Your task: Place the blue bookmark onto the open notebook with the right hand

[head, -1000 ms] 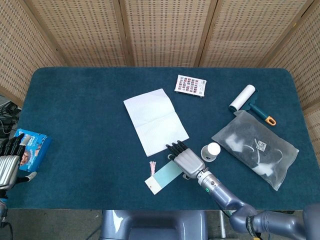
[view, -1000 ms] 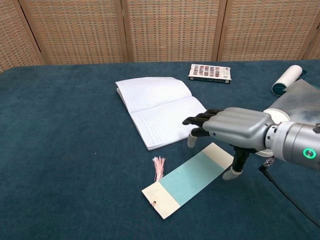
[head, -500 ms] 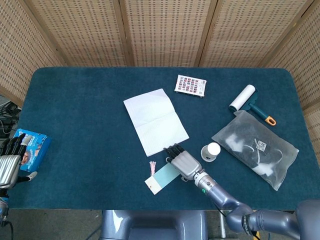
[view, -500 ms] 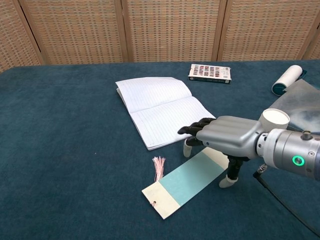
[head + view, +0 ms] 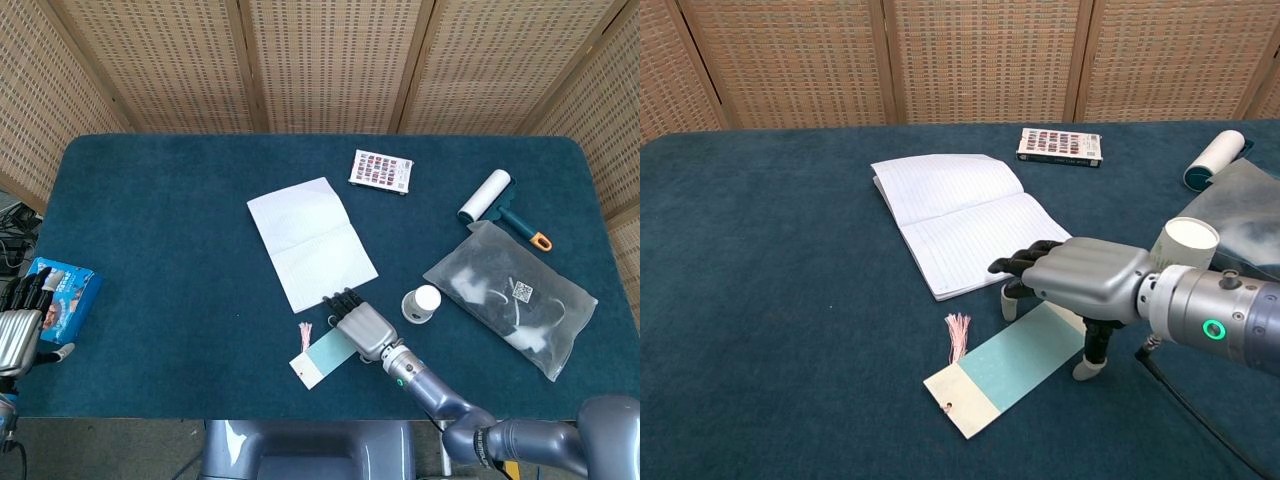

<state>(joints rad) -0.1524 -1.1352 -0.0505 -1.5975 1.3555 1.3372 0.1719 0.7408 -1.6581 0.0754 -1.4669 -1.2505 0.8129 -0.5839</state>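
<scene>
The blue bookmark [image 5: 322, 358] [image 5: 1015, 365], with white ends and a pink tassel, lies flat on the table just in front of the open notebook [image 5: 310, 240] [image 5: 960, 220]. My right hand [image 5: 362, 325] [image 5: 1085, 280] is palm down over the bookmark's right end. Its fingers reach down past the far edge and the thumb past the near edge, and nothing is lifted. That end of the bookmark is only partly hidden beneath the palm. At the far left table edge my left hand [image 5: 18, 335] holds nothing.
A white cup [image 5: 422, 302] [image 5: 1188, 240] stands just right of my right hand. Beyond it lie a plastic bag [image 5: 510, 295] and a lint roller [image 5: 487, 195]. A patterned card box [image 5: 381, 170] sits behind the notebook. A blue box [image 5: 62, 290] lies by my left hand.
My right hand has slid left along the bookmark and come down a little closer to it. The bookmark and my left hand have stayed where they were.
</scene>
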